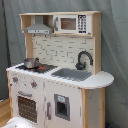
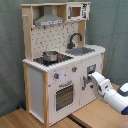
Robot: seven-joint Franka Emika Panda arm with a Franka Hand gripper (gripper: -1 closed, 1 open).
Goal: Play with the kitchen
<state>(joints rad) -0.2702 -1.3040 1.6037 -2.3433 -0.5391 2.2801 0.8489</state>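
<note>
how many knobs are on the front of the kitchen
2, both on the kitchen front panel above the oven door: one knob toward the second exterior view's left, the other knob to its right. More may be hidden.

A grey-green fabric backdrop (image 1: 114, 55) hung behind the scene in both exterior views, falling in soft vertical folds and filling the whole background. In the second exterior view a light wooden floor (image 2: 30, 118) lay below it, with a dark seam running between its boards. In the first exterior view a strip of the same wood showed at the lower left corner. The light was even and soft.
</note>
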